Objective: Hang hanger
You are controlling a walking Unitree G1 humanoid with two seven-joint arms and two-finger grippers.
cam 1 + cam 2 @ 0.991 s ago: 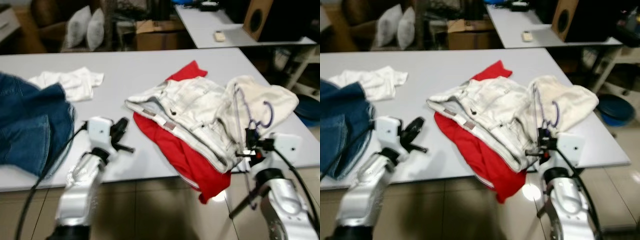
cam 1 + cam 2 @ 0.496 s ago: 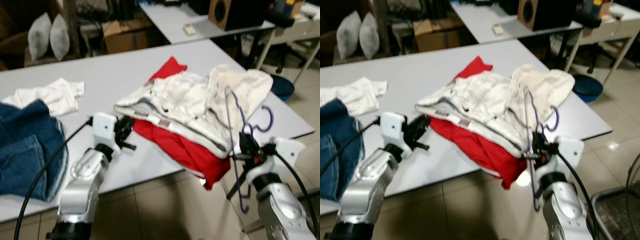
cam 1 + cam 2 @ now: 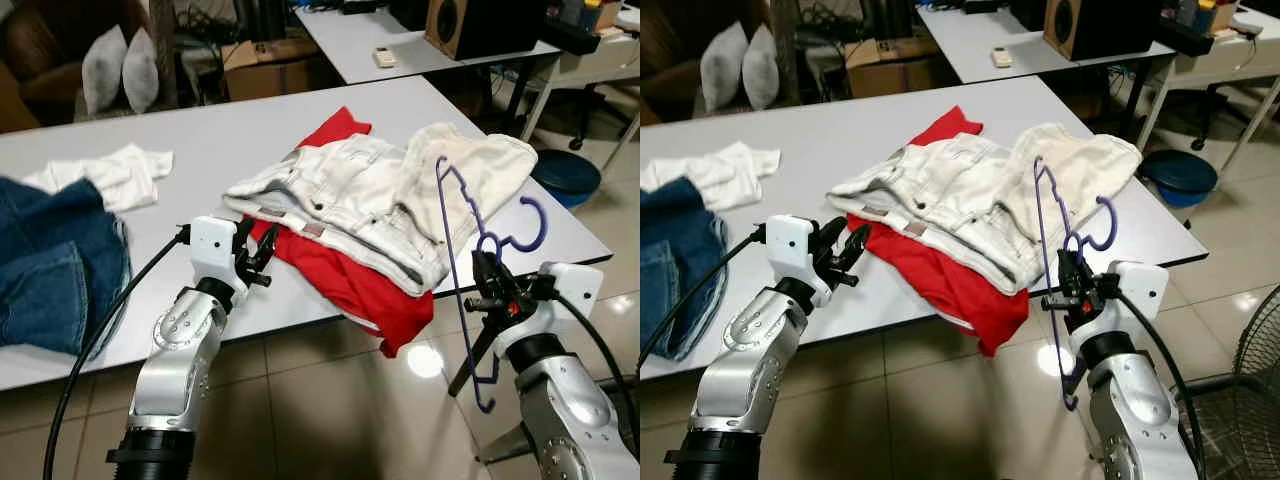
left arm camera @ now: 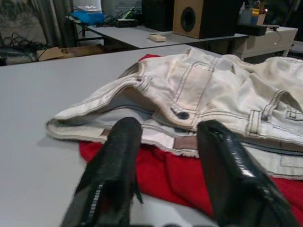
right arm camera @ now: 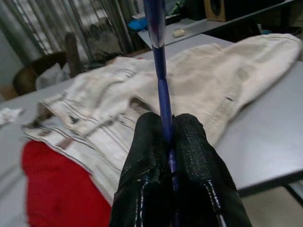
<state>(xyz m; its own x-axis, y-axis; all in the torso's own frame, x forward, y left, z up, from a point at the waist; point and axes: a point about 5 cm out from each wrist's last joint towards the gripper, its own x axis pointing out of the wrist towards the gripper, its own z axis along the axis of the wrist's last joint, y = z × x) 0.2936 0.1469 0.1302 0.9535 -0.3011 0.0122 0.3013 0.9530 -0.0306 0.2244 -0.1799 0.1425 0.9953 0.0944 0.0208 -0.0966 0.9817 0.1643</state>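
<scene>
Right gripper (image 3: 487,287) clamps the purple hanger (image 3: 447,235) upright; left gripper (image 4: 165,156) gapes wide, holding nothing.

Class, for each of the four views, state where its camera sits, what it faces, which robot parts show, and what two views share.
Left eye view: head, facing down at the table; both silver arms show.
Right eye view: head, same scene.
Left wrist view: left wrist, along the open left gripper toward the white jeans and red cloth.
Right wrist view: right wrist, along the right gripper clamping the purple hanger.
Shared: both wrist views show the jeans.
</scene>
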